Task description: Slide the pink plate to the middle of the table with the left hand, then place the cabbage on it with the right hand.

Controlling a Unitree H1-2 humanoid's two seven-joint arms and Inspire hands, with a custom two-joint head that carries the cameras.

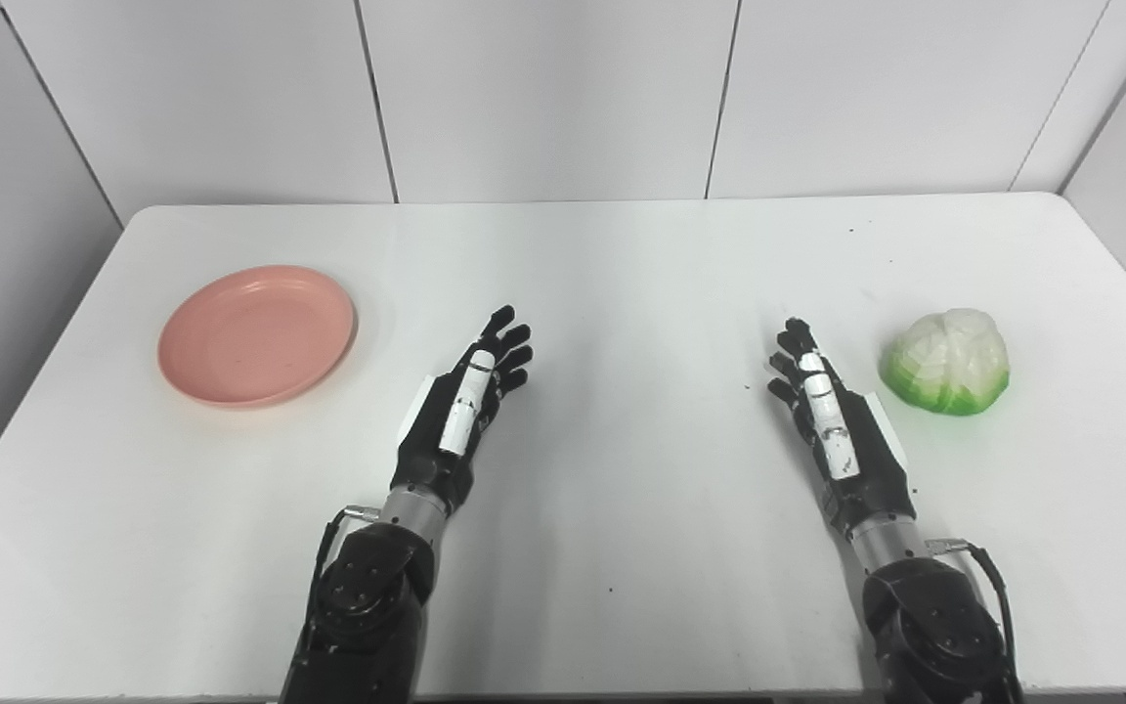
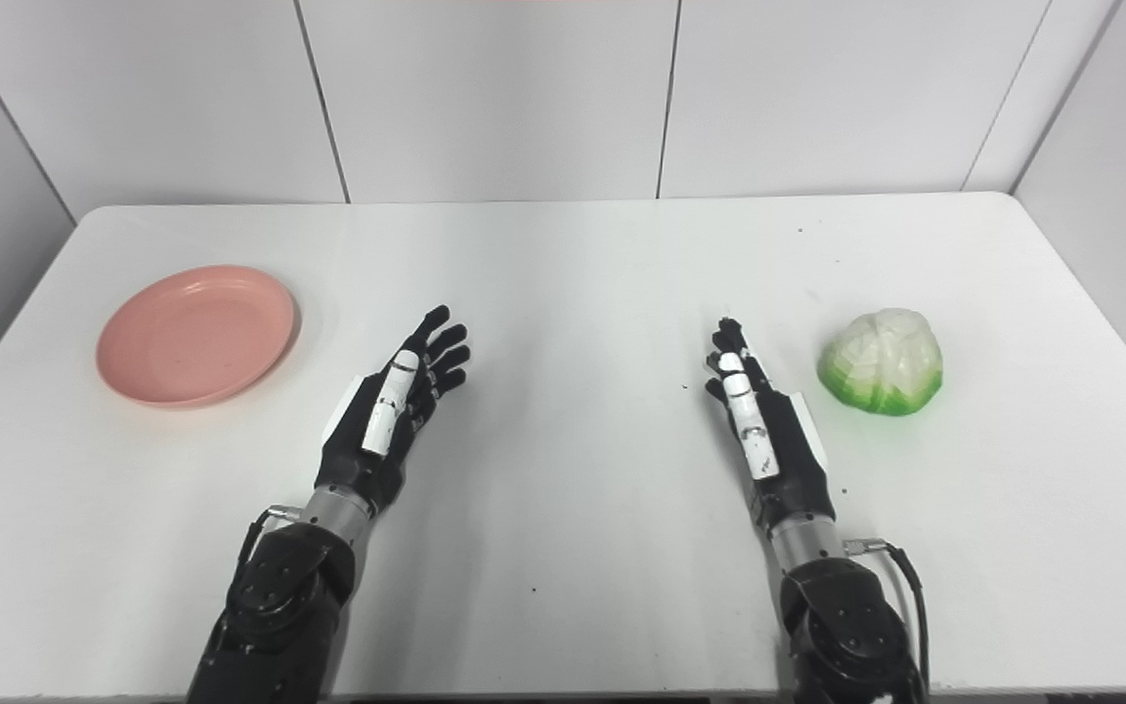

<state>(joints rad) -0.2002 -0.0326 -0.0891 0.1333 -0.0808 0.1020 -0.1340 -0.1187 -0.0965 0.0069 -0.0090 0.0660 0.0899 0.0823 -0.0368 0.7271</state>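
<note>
A round pink plate [image 1: 256, 334] lies on the left side of the white table [image 1: 622, 264], with nothing on it. The cabbage [image 1: 946, 361], white on top and green at its base, sits on the right side. My left hand [image 1: 463, 411] hovers open to the right of the plate, fingers stretched forward, a clear gap away from its rim. My right hand [image 1: 829, 416] is open too, just left of the cabbage and not touching it. Neither hand holds anything.
White wall panels [image 1: 543, 98] rise behind the table's far edge. A few small dark specks [image 1: 852, 231] dot the tabletop at the far right. The table's left and right edges drop off close to the plate and the cabbage.
</note>
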